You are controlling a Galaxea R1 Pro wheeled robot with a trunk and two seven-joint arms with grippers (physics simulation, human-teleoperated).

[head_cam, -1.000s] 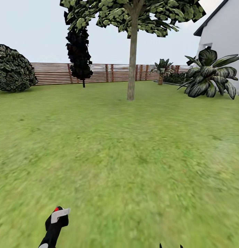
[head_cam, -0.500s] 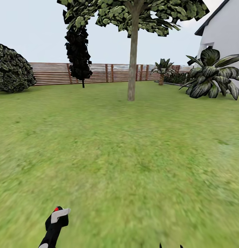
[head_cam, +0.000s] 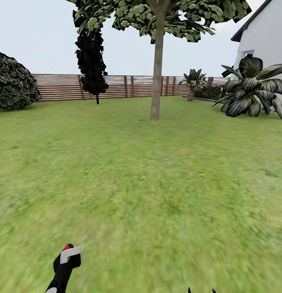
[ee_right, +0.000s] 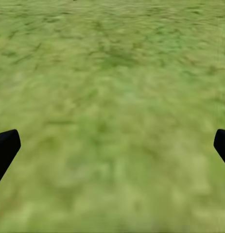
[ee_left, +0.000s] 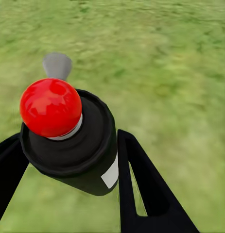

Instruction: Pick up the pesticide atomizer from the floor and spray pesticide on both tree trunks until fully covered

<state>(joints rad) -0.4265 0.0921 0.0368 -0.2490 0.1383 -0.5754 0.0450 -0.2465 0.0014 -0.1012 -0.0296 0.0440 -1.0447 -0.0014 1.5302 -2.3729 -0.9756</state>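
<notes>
- Setting: the garden lawn (head_cam: 157, 183) is a wide green surface running from the camera to a brown slatted fence (head_cam: 124, 86) at the far edge, under a pale sky.
- Nearest, at 7 o'clock in the head view: the left hand (ee_left: 68, 160) pinches the pesticide atomizer (head_cam: 66, 260). The left wrist view shows one black finger on each side of the black body, with the red knob (ee_left: 50, 107) and the grey nozzle (ee_left: 57, 65) on top.
- Nearest, at 5 o'clock in the head view: only two black tips of the right hand (head_cam: 201, 290) clear the frame edge. In the right wrist view the right hand (ee_right: 112, 148) is spread wide, its fingers (ee_right: 4, 148) at opposite frame edges with bare grass between them.
- Middle distance, at 12 o'clock: one tree trunk (head_cam: 157, 77), tan-grey and branchless low down, rises from the lawn to a leafy crown (head_cam: 165, 16). It stands well apart from both hands.
- Far, at 10 o'clock: a round dark bush (head_cam: 15, 81) sits near the fence.
- Far, at 11 o'clock: a dark narrow tree (head_cam: 91, 61) stands before the fence.
- Far, at 1 o'clock: a small palm (head_cam: 191, 81) stands by the fence.
- Far, at 2 o'clock: a large broad-leaf plant (head_cam: 254, 91) stands beside a white house wall (head_cam: 267, 36).
</notes>
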